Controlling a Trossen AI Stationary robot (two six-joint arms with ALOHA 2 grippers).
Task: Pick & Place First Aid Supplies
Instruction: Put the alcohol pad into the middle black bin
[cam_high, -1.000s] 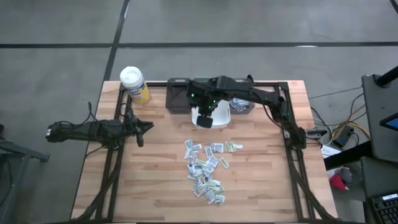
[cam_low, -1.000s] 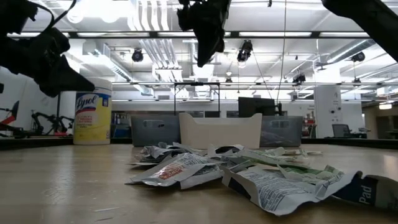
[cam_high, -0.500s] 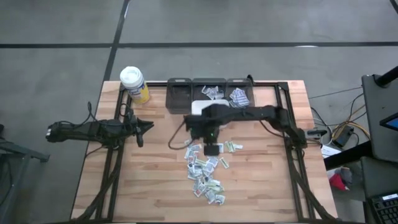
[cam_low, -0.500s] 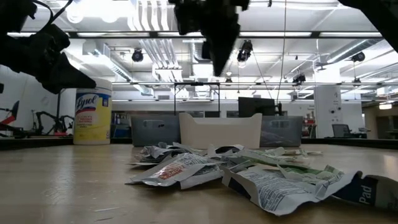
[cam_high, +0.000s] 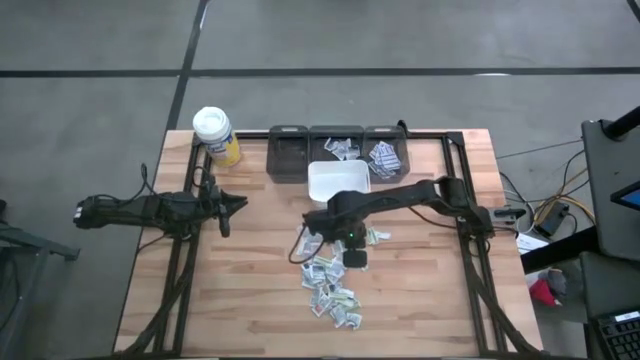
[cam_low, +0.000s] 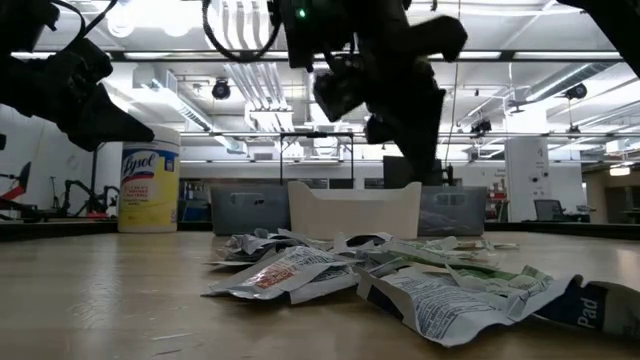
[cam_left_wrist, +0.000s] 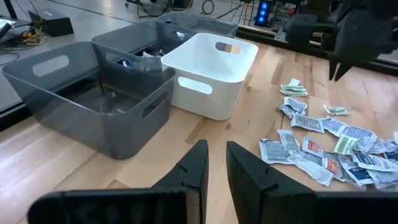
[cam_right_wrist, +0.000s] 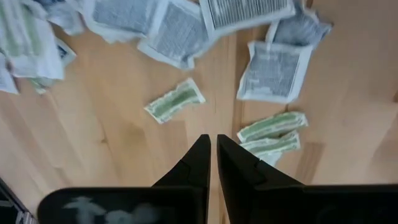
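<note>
**Right gripper over the packet pile, fingers together, nothing held**

Right gripper: fingers nearly together, empty, hovering above bare wood at the edge of the pile of first aid supplies. Near the tips: a small green-striped packet, lying alone and flat.

The pile lies just in front of the white bin, towards the table's near edge. Grey bins stand behind the white bin; two already hold some packets.

Handling, as a judgement: packets look light, thin, soft paper, some crumpled, several overlapping. Likely to slide or lift in pairs. Best take: a lone packet, pinched across its short width or by a raised edge.

Left gripper: waits well left of the white bin, fingers slightly apart, empty.
</note>
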